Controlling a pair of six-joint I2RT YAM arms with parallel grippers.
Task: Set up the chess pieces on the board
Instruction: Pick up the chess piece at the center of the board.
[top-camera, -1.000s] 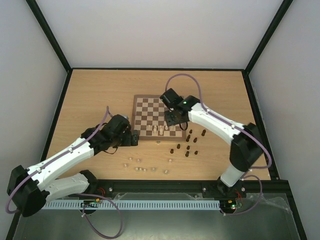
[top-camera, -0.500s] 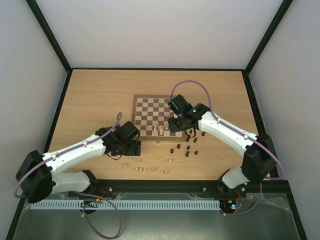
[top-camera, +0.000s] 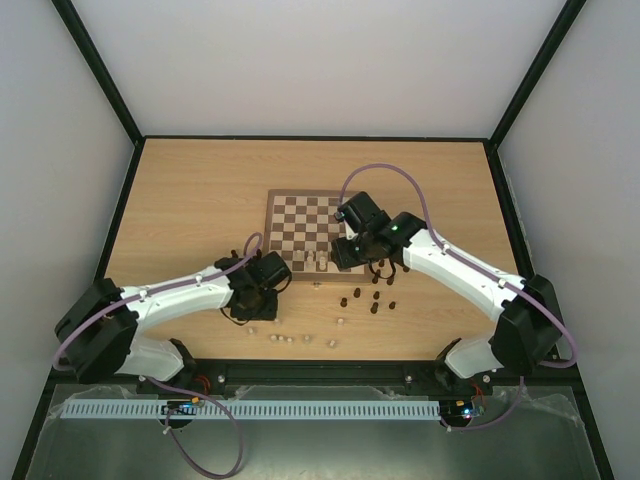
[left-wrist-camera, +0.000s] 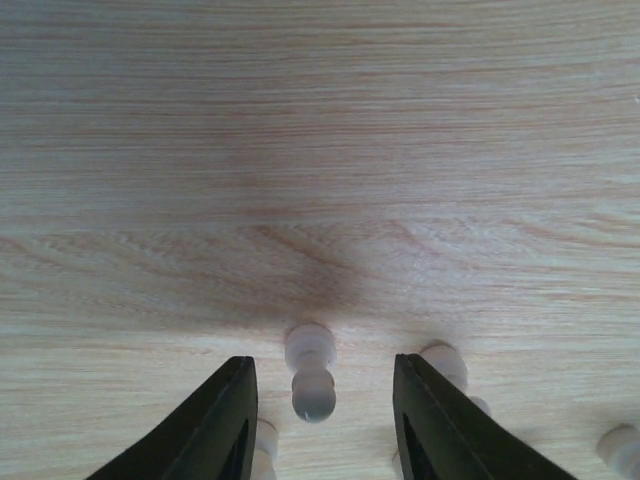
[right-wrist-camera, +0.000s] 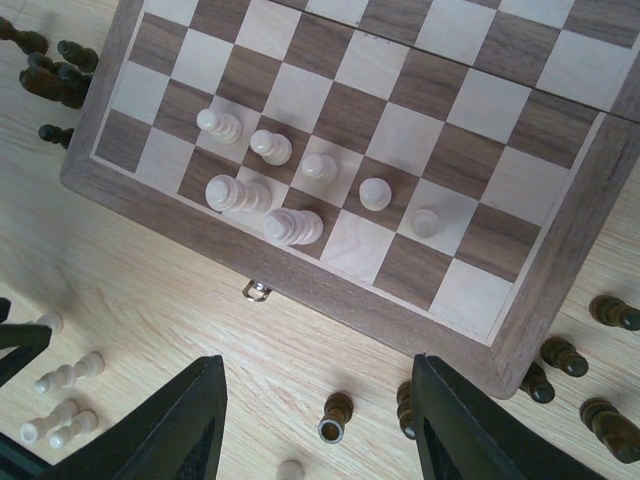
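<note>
Left gripper (left-wrist-camera: 322, 400) sat off the near-left corner of the board (right-wrist-camera: 560, 250), jaws apart around a pale pawn (left-wrist-camera: 311, 378), not clamped; right gripper (right-wrist-camera: 318, 372) hung spread and empty over the board's near edge. Seven pale pieces (right-wrist-camera: 292, 226) stood on the board.

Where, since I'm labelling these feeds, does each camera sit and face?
Top external: above, behind the bases, looking down at table, board, both arms.
Left wrist: low over the table, jaws either side of a cream piece.
Right wrist: looking down at the board's near edge, jaws at bottom.
Shared: top and right wrist both show cream pieces on the board.
</note>
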